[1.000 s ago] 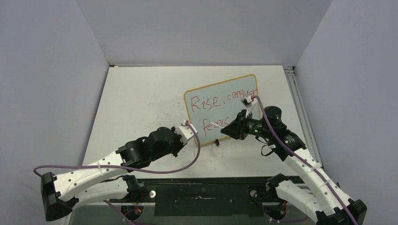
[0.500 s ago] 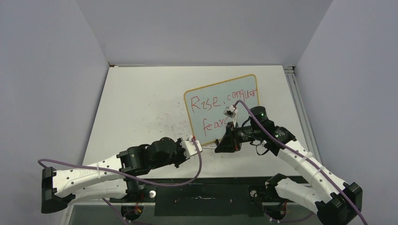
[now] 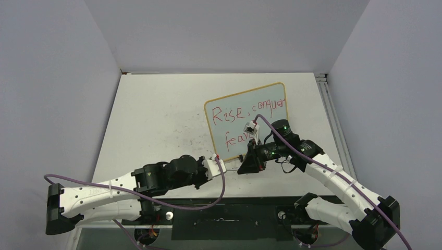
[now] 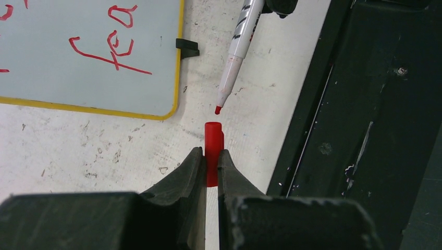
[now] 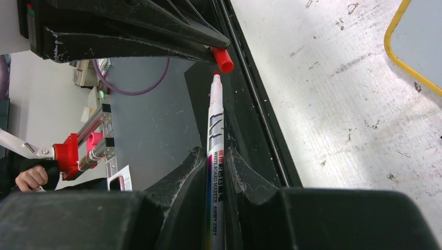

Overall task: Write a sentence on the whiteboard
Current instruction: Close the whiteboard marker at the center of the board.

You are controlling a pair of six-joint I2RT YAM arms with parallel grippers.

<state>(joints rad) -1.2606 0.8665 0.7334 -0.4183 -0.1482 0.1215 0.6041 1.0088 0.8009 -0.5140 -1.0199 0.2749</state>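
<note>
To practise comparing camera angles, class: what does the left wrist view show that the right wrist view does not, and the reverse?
Only left wrist: red letters of the sentence on the whiteboard, and a black clip foot. Only right wrist: a purple cable and a person. Both: the marker with its tip just short of the red cap, plus a yellow-framed whiteboard corner.
</note>
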